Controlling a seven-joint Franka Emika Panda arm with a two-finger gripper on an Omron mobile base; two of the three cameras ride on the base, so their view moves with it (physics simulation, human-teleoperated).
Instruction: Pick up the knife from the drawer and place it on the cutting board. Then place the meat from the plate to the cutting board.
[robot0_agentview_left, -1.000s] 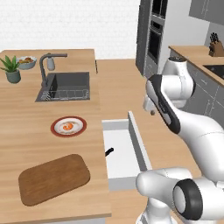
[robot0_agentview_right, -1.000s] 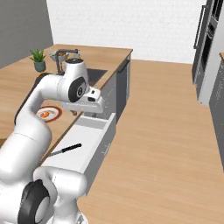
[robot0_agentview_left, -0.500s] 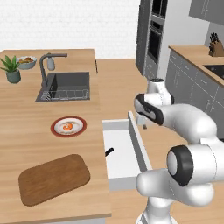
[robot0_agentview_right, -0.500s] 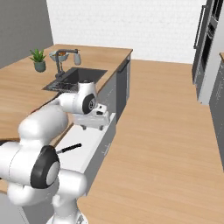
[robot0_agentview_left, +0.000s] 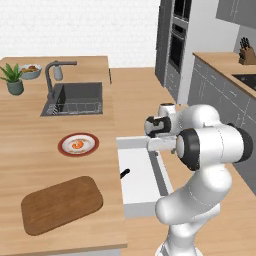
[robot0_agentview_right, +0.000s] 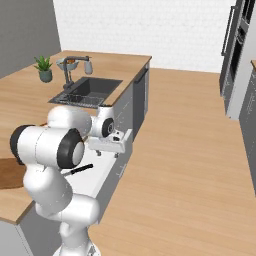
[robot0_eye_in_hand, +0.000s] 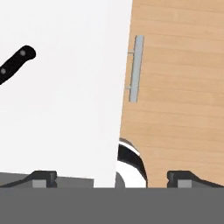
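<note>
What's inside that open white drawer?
The wide white drawer holds a kitchen knife; its black handle shows on the bare white floor. The blade is partly out of sight, hidden under the wooden counter's edge and behind the robot's arm.

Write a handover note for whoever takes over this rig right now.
Pincer: open, empty, above the drawer's front edge.
Knife: in the pulled-out drawer, black handle showing.
Cutting board: on the counter, bare.
Meat: on the plate, between the board and the sink.
Done: drawer open.
Left: grasp the knife, lay it on the board, then move the meat there.
</note>
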